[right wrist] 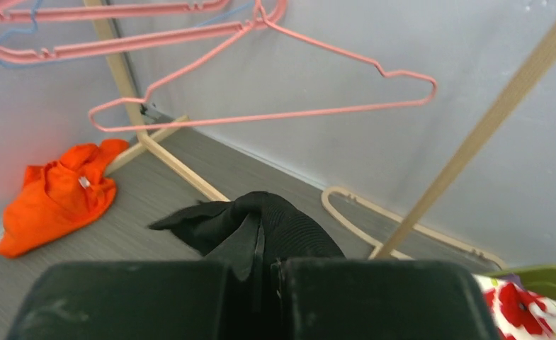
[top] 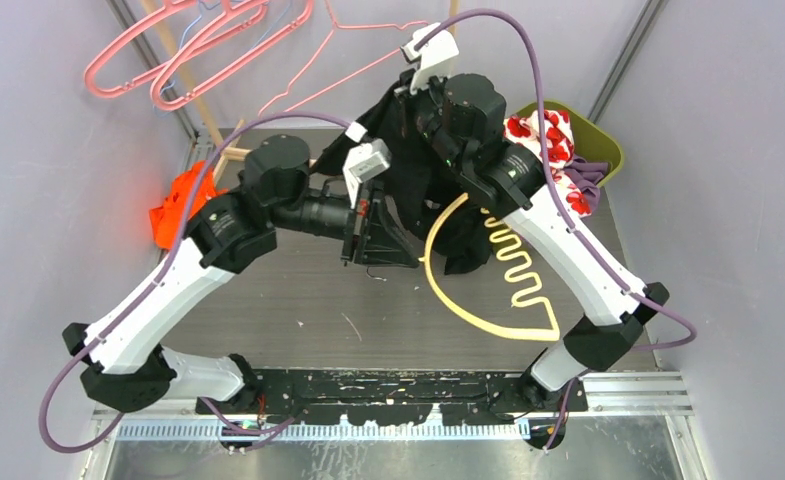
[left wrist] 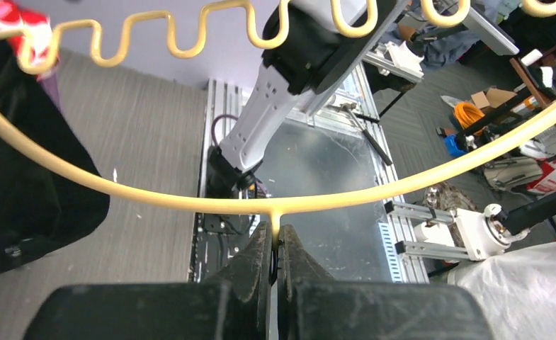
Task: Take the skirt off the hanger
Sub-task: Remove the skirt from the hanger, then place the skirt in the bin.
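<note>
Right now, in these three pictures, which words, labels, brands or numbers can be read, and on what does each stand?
No text is readable.
The small white tag on the orange garment is too small to read.
The yellow hanger and the black skirt show no print.

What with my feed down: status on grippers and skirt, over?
Left gripper shut on yellow hanger. Right gripper shut on black skirt. Pink hangers behind, apart.

white arm links [top: 158, 305], black joints [top: 273, 170], purple cables [top: 528, 60], scuffed black pincer fingers [left wrist: 250, 265]
</note>
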Tool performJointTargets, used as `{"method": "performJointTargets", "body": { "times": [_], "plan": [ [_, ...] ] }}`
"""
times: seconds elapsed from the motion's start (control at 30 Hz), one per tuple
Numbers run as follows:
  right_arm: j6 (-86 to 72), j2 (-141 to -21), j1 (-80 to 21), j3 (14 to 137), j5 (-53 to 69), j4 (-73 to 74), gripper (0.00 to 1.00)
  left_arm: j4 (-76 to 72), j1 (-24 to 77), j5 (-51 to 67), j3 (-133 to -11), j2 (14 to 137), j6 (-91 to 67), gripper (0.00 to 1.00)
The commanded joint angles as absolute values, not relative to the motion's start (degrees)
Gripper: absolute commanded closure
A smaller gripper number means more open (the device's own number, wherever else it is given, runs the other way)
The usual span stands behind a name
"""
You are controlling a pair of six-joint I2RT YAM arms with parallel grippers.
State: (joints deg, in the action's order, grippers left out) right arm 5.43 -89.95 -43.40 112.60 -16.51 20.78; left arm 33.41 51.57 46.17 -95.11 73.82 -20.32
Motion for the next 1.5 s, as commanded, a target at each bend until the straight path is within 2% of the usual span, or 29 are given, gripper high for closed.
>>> {"method": "performJointTargets", "body": {
  "times": [0.0, 0.13, 0.33, 0.47, 0.6, 0.77, 0.93, 1.1, 1.3, 1.47],
  "plan": [
    [8.82, -83.44, -43.25, 110.27, -22.93, 16.77, 0.99, 29.87, 52.04, 46.48, -100.13, 68.78, -17.73, 1.00],
    [17.58, -81.46, -42.95, 108.62, -34.51, 8.11, 0.99, 33.04, 52.03, 38.56, -96.63, 61.63, -16.37, 1.00],
    [30.35, -83.19, -42.82, 113.47, -42.68, -1.90, 0.99, 44.66, 52.05, 22.31, -89.91, 49.49, -15.68, 1.00],
    [38.84, -85.87, -41.04, 119.15, -45.07, -7.70, 0.99, 49.04, 52.04, 13.32, -85.13, 43.26, -17.13, 1.00],
    [40.10, -89.84, -33.77, 126.43, -43.74, -9.52, 0.99, 48.70, 52.04, 9.61, -83.13, 41.25, -17.67, 1.00],
    [36.45, -96.16, -23.12, 135.18, -43.20, -9.39, 0.99, 48.82, 52.05, 12.00, -82.84, 44.01, -16.89, 1.00],
    [33.25, -97.64, -15.41, 133.07, -43.09, -9.26, 0.99, 49.32, 52.03, 13.77, -83.92, 46.50, -14.24, 1.00],
    [22.04, -100.65, -7.01, 133.33, -41.25, -2.12, 0.99, 49.57, 52.09, 13.54, -85.78, 49.06, -11.67, 1.00],
    [19.22, -109.28, -5.67, 139.41, -39.51, 0.52, 0.99, 48.03, 52.05, 10.65, -86.14, 52.62, -9.62, 1.00],
    [11.00, -113.35, -5.78, 140.81, -36.68, 5.25, 0.99, 46.06, 51.78, 3.63, -85.88, 55.88, -7.85, 1.00]
  ]
}}
